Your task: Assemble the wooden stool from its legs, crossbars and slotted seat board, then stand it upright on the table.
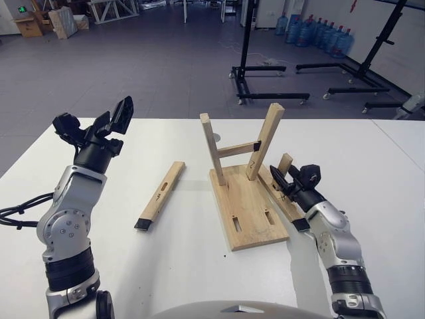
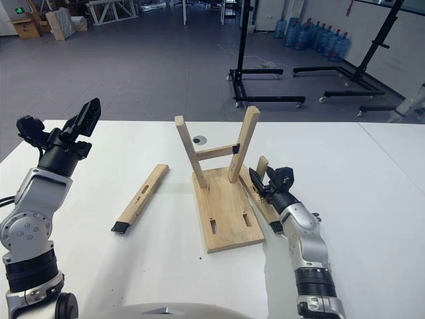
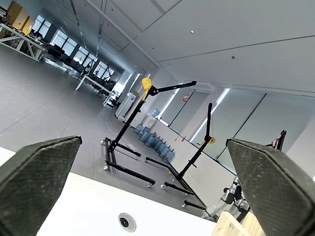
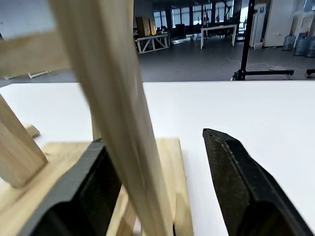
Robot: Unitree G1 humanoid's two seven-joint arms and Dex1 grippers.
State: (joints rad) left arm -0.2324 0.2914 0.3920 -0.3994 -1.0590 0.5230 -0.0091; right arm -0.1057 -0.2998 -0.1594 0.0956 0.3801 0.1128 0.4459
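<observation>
The slotted seat board [image 1: 251, 211] lies flat on the white table [image 1: 186, 259]. Two legs [image 1: 213, 147] [image 1: 263, 139] stand in its far end, joined by a crossbar [image 1: 237, 149]. One loose leg [image 1: 161, 194] lies to the board's left. Another leg [image 1: 287, 193] lies along the board's right edge. My right gripper [image 1: 291, 178] is open and straddles a short crossbar standing up from this leg [image 4: 113, 98], with a gap beside one finger [image 4: 236, 187]. My left gripper [image 1: 114, 114] is raised above the table's left side, open and holding nothing, its fingers [image 3: 34, 177] spread wide.
A round hole [image 2: 199, 140] sits in the table behind the stool parts. Black cables [image 1: 20, 214] hang at the table's left edge. Black wheeled stands [image 1: 269, 80] are on the floor beyond the table.
</observation>
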